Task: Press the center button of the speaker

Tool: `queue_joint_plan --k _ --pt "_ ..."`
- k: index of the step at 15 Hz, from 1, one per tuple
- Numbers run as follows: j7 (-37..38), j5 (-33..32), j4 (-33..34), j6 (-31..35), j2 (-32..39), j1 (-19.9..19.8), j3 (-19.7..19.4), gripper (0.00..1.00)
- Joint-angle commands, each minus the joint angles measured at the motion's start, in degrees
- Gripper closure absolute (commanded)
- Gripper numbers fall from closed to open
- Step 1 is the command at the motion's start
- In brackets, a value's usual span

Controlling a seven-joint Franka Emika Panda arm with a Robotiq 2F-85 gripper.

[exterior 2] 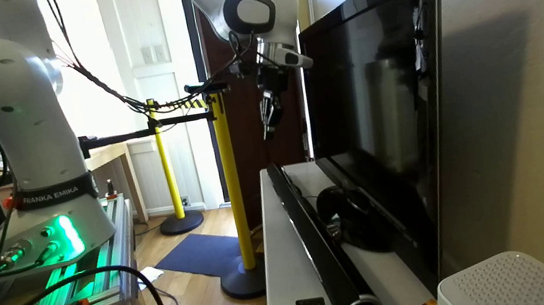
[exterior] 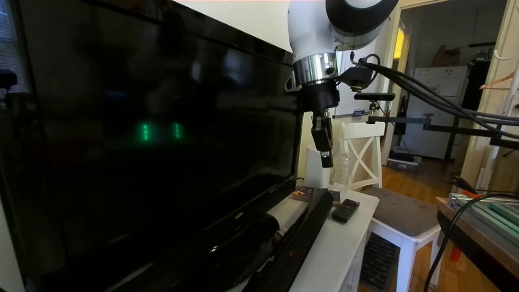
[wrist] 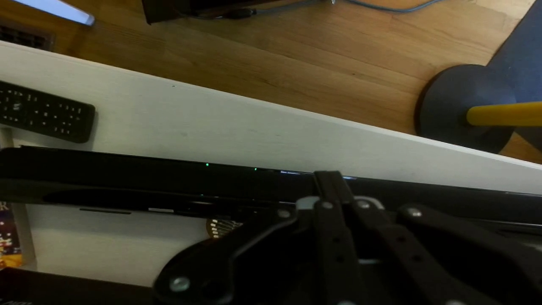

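Note:
The speaker (exterior 2: 312,233) is a long, low black soundbar lying on the white cabinet (exterior 2: 280,266) in front of the TV. It also shows in an exterior view (exterior: 306,237) and across the wrist view (wrist: 127,171), where small green lights mark its edge. My gripper (exterior: 327,160) is shut and empty, pointing down. In both exterior views it hangs well above the speaker, apart from it; it shows here too (exterior 2: 268,134). In the wrist view its closed fingertips (wrist: 327,174) overlap the speaker and hide part of it. I cannot make out the center button.
The large black TV (exterior: 162,170) stands close beside the arm, behind the speaker. A black remote (wrist: 46,112) lies on the cabinet near one speaker end. A white device (exterior 2: 511,283), a small patterned box (exterior: 305,194) and a clear bottle (exterior: 343,170) stand near that end.

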Motion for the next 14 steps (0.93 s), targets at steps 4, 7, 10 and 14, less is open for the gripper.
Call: queue_joint_plan --k 4,7,10,14 --pt "2.0 2.19 6.96 1.78 9.45 -1.07 -0.22 1.0" --pt "2.06 2.83 9.9 2.2 14.08 -1.43 -0.04 1.0" --pt "2.07 3.95 11.99 3.44 17.86 -1.47 0.34 1.0" --pt "2.1 6.61 12.31 10.14 21.03 -1.75 0.88 1.0"
